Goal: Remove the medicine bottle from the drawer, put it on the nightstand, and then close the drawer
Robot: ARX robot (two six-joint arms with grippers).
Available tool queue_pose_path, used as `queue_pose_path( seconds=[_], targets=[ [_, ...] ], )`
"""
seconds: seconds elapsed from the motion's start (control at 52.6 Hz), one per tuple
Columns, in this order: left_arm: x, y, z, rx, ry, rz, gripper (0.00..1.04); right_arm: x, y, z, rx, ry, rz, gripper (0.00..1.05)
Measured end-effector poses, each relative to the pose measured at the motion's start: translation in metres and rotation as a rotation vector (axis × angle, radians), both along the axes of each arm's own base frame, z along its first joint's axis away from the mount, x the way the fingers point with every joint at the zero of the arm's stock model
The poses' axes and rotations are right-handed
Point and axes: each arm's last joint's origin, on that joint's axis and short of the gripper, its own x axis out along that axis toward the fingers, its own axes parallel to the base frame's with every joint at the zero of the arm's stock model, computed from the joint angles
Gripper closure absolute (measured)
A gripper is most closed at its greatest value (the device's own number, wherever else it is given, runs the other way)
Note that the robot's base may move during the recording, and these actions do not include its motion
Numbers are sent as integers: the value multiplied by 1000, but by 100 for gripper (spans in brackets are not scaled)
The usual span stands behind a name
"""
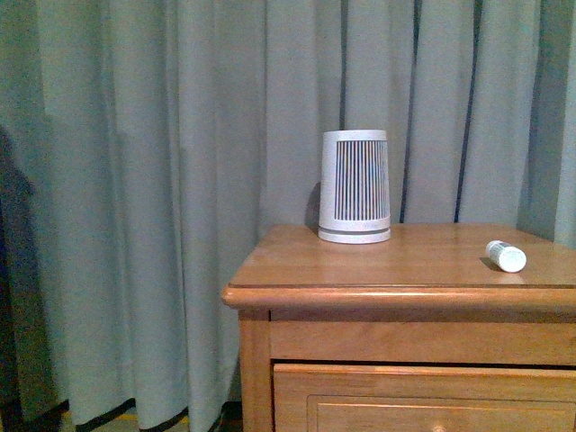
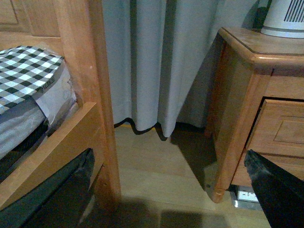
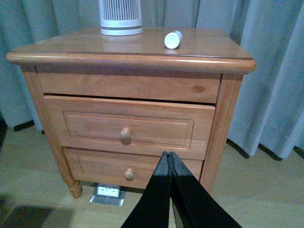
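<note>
White slatted tapered device [image 1: 355, 186] at twelve o'clock, grey-green curtain [image 1: 180, 180] behind, checkered bedding [image 2: 23, 71] on wooden bed frame [image 2: 90, 95] at nine o'clock, floor outlet plate [image 3: 108, 192].

1. The nightstand [image 3: 71, 47] top is bare along its front edge; the medicine bottle [image 3: 173, 39] lies near its front right corner, the white slatted device [image 3: 120, 17] at the back.
2. The drawer [image 3: 128, 126] front stands slightly out, with open air before it.
3. Curtains [image 1: 180, 180] close off the back.
</note>
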Motion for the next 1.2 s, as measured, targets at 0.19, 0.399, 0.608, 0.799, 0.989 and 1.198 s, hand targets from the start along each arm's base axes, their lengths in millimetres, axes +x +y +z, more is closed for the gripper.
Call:
queue_pose_path(
  seconds=[0.19,0.399,0.608,0.799,0.989,1.198],
  targets=[
    [0,0,0,0,0,0,7,0,0,0,-1,-2,0,101],
    [0,0,0,0,0,0,7,0,0,0,-2,-2,0,66],
    [0,0,0,0,0,0,7,0,0,0,-2,-2,0,25],
    [0,0,0,0,0,0,7,0,0,0,-2,-2,0,7],
    [0,0,0,0,0,0,7,0,0,0,-2,-2,0,7],
    [0,0,0,0,0,0,7,0,0,0,-2,-2,0,7]
  ],
)
